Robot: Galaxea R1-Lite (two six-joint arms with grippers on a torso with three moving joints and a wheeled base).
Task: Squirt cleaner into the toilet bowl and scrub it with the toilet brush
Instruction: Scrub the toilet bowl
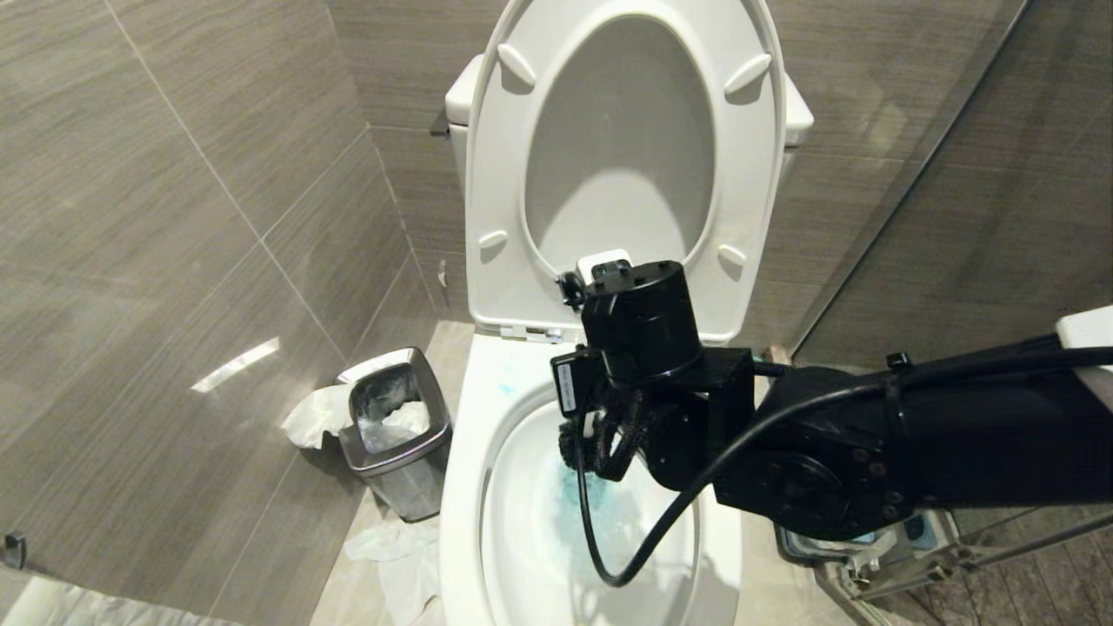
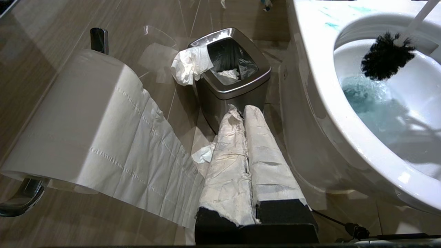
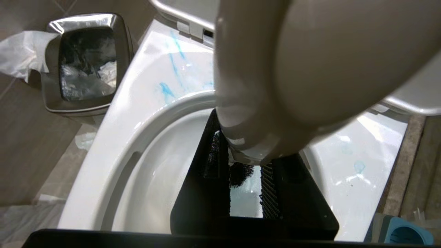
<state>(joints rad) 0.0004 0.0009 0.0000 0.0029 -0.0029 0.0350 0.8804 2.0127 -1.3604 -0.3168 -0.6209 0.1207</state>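
Note:
The white toilet bowl (image 1: 465, 487) stands open with its seat up. Pale turquoise cleaner (image 2: 365, 96) tints the water, and blue smears (image 3: 167, 90) mark the rim. My right gripper (image 1: 613, 435) reaches over the bowl from the right, shut on the toilet brush's white handle (image 3: 293, 69). The black bristle head (image 2: 386, 57) hangs inside the bowl just above the tinted water, close to the back wall. My left gripper (image 2: 241, 110), its fingers wrapped in white, is shut and empty, parked low beside the bowl's left side.
A square steel waste bin (image 1: 396, 435) with paper hanging out stands left of the toilet. A toilet paper roll (image 2: 86, 120) hangs on the left wall. Paper (image 1: 391, 548) lies on the floor. The blue-and-grey holder cup (image 3: 403, 234) sits at the bowl's right.

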